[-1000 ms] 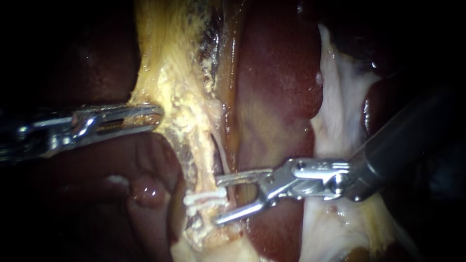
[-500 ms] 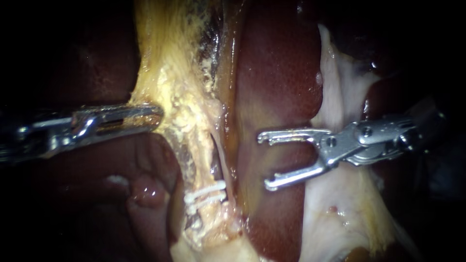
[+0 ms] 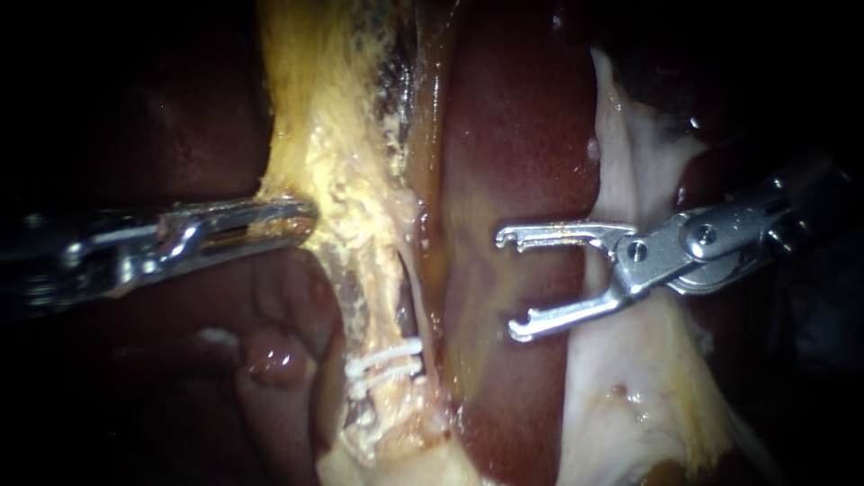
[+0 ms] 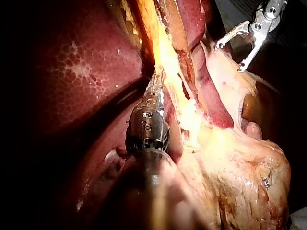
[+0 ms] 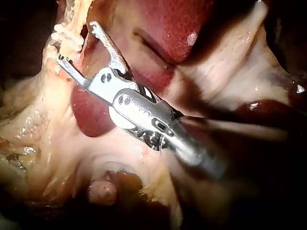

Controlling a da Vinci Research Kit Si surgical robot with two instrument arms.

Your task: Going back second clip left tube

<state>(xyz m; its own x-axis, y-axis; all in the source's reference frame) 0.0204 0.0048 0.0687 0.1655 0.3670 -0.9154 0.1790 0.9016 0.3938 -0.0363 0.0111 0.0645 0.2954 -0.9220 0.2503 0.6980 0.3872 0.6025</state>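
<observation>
Since a second ago the left instrument (image 3: 270, 220) has edged slightly further toward the yellow tissue band (image 3: 342, 171). The right instrument (image 3: 506, 285) has drawn back from the two clips (image 3: 382, 362), where its jaws then stood spread beside the tube (image 3: 373, 306). The clips have not shifted against the tissue around them.

The left instrument's jaws are clenched on the edge of the yellow tissue band, which tents toward them at the grip. The left wrist view shows the same hold, with the jaw tips buried in the yellow strand straight ahead of the shaft. Past those tips the band narrows into the tube. The two white clips sit close together across the tube, well away from the left jaws.

Beyond the tube lies the dark red liver (image 3: 522, 153). The right instrument's jaws hang released over it, a wide gap between them and nothing in it. Their hooked tips point back toward the tube. The clips lie ahead of the lower jaw, clear of its tip. White tissue (image 3: 630, 207) spreads behind the jaws' hinge.

In the right wrist view the right instrument (image 5: 76, 40) has spread, empty jaws with liver under them. In the left wrist view the right instrument (image 4: 230, 58) stands well apart from the left instrument (image 4: 156, 86).
</observation>
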